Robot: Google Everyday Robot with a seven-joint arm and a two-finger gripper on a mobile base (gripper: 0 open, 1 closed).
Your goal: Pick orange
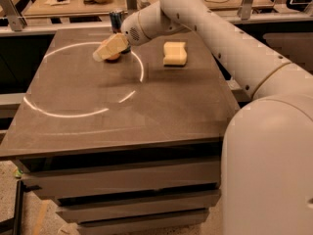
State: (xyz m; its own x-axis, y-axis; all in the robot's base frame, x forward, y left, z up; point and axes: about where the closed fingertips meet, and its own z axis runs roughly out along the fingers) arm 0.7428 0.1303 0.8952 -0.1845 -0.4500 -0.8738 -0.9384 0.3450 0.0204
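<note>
Gripper (101, 54): low over the orange (114, 58), at the far side of the table (98, 111).
Grip: open or clamped, cannot tell.
Sponge (175, 53): lying apart, to the right.
Can (116, 19): behind the orange.

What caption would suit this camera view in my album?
The gripper is right at the orange on the dark table, a yellow sponge lying apart.

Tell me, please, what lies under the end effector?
The orange lies under the end effector, on the table. Only parts of its edge show; the rest is covered.
</note>
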